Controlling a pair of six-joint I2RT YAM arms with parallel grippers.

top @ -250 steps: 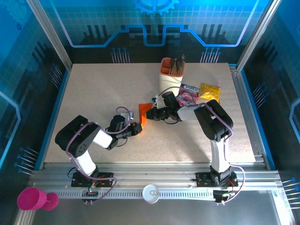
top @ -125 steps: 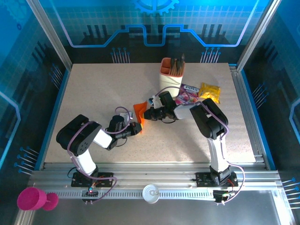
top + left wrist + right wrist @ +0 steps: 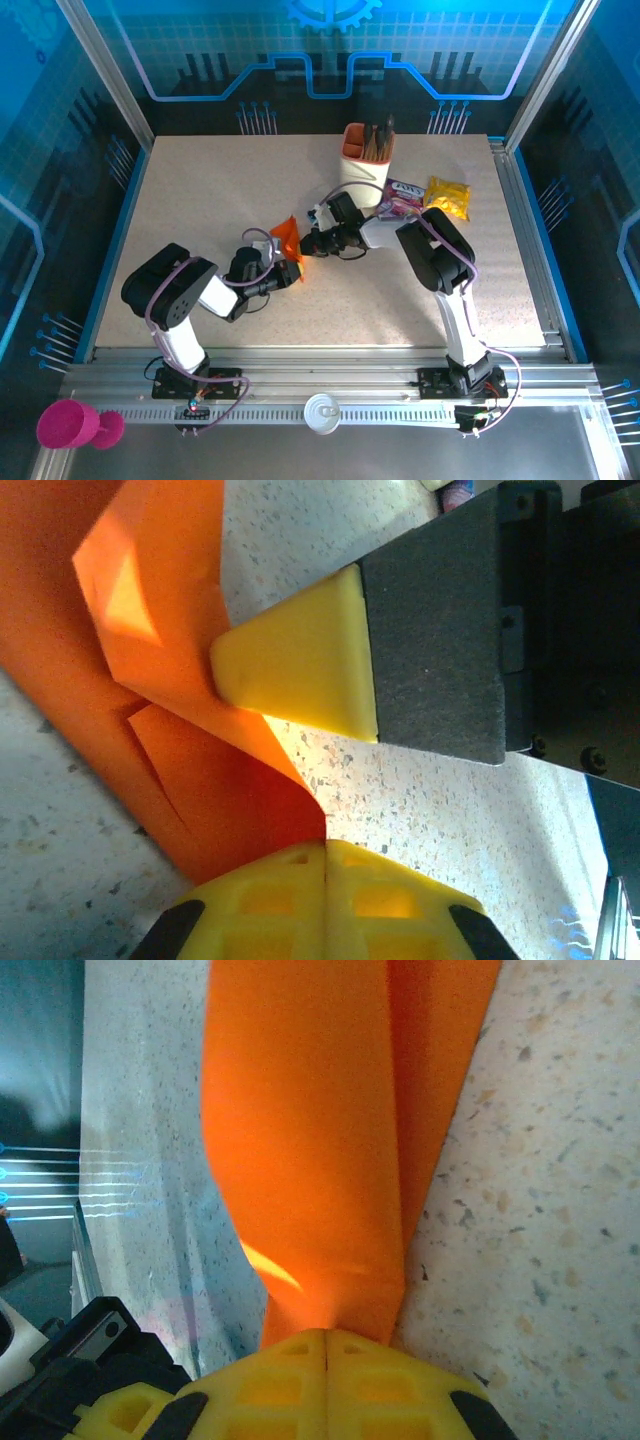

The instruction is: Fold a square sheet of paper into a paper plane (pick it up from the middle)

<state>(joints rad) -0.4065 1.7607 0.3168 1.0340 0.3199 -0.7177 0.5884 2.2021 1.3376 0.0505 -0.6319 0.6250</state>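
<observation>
Paper: a creased sheet of thin bright orange paper [image 3: 285, 238] stands up off the speckled beige tabletop [image 3: 200, 190], near its middle, between both grippers.
Left gripper: the left gripper [image 3: 292, 270] is low on the table. In its wrist view the yellow fingers [image 3: 270, 900] are pressed together, pinching a lower corner of the sheet.
Right gripper: the right gripper [image 3: 304, 243] is closed with no gap. Its wrist view shows the sheet's folded edge clamped there and rising away.
Left wrist view adds: the other gripper's yellow fingertip [image 3: 295, 665] touching a folded flap.
Top view adds: a white pen cup with orange insert [image 3: 365, 165], a pink snack packet [image 3: 402, 200] and a yellow snack packet [image 3: 447, 195] behind the right arm.
</observation>
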